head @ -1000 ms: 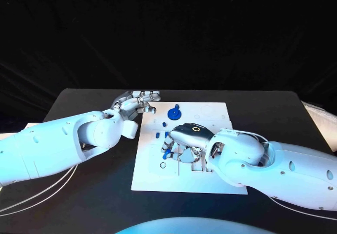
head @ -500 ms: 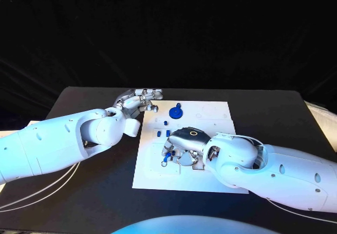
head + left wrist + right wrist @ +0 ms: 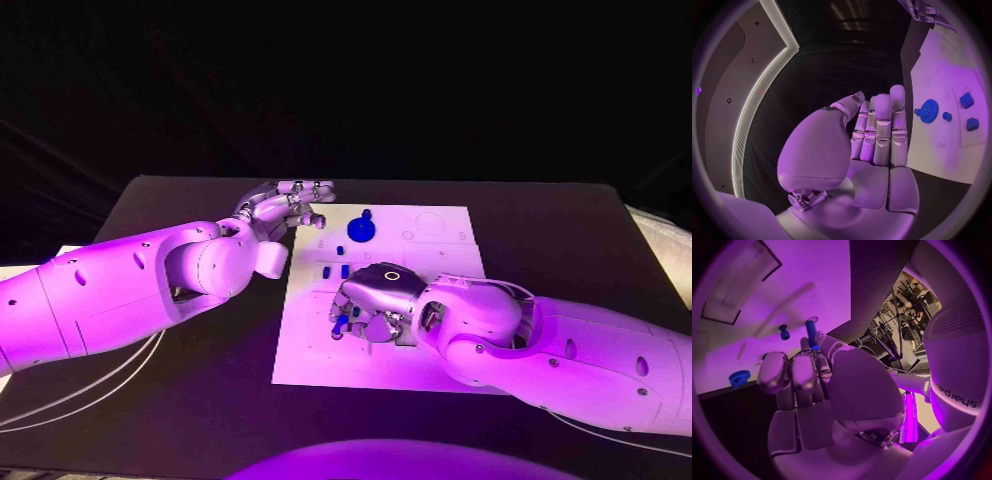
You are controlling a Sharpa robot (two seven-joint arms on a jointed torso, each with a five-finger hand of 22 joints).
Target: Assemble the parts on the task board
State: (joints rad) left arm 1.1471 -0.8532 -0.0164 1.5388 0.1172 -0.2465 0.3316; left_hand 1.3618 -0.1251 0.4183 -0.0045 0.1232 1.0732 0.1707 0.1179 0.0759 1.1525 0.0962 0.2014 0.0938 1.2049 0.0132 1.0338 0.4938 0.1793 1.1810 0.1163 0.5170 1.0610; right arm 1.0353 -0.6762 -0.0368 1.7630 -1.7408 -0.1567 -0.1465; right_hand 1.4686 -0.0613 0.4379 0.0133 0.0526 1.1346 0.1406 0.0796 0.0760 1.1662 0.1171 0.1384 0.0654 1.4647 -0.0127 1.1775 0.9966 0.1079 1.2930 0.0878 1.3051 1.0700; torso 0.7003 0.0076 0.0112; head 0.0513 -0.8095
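Note:
The white task board (image 3: 433, 370) lies in the middle of the black table. My right hand (image 3: 378, 300) hovers low over the board's middle and pinches a slim blue peg (image 3: 811, 333) between thumb and fingertips; the peg's end shows under the hand (image 3: 338, 323). A short blue peg (image 3: 784, 332) stands on the board just beyond those fingertips. A blue gear (image 3: 359, 232) sits near the board's far edge, with small blue blocks (image 3: 336, 271) between it and my right hand. My left hand (image 3: 289, 207) is at the board's far left corner, fingers straight and together, holding nothing.
The left wrist view shows the gear (image 3: 928, 110) and several small blue blocks (image 3: 966, 99) on the board (image 3: 942, 150) beside my left hand (image 3: 876, 130). Recessed outlines mark the board (image 3: 786, 285). Bare black table (image 3: 562, 230) surrounds the board.
My right hand has shifted slightly toward the near side over the board, still holding the blue peg. My left hand has stayed in place.

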